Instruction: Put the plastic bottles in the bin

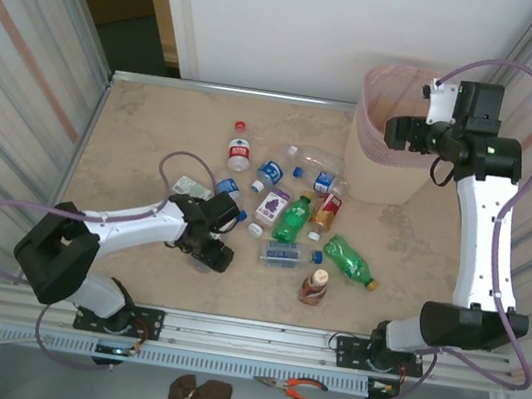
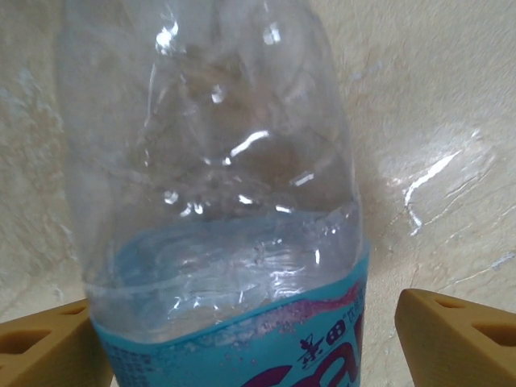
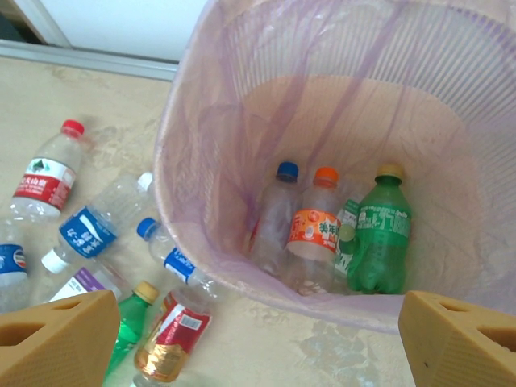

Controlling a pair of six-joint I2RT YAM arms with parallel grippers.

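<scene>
The bin (image 1: 385,163) stands at the far right of the tabletop (image 1: 155,131), its pink liner folded over the rim. The right hand (image 3: 258,339) hangs above the bin's opening, fingers spread wide with nothing between them. In the right wrist view four bottles sit at the bottom of the bin: a blue-capped clear bottle (image 3: 278,214), an orange-labelled bottle (image 3: 316,226) beside it, one with a white-and-green label, and a green bottle with a yellowish cap (image 3: 380,242) on the right.

The other plastic bottles (image 1: 283,254) lie scattered over the middle of the tabletop, left of the bin. A red-capped bottle (image 1: 239,150) lies at the back of the group; a purple-labelled bottle (image 1: 273,203) lies just beside a small green bottle (image 1: 291,221); a larger green bottle (image 1: 349,260) lies to the right; a brown bottle (image 1: 314,286) lies nearest the arms.

The left hand (image 2: 251,339) is low over the tabletop at the left edge of the group, its fingers wide. A crumpled clear bottle with a teal label (image 2: 234,242) sits between them. The right-side finger stands apart from the bottle, with bare tabletop showing in the gap; the left-side finger is close against the label, and I cannot tell whether it touches; the bottle is not clamped.
</scene>
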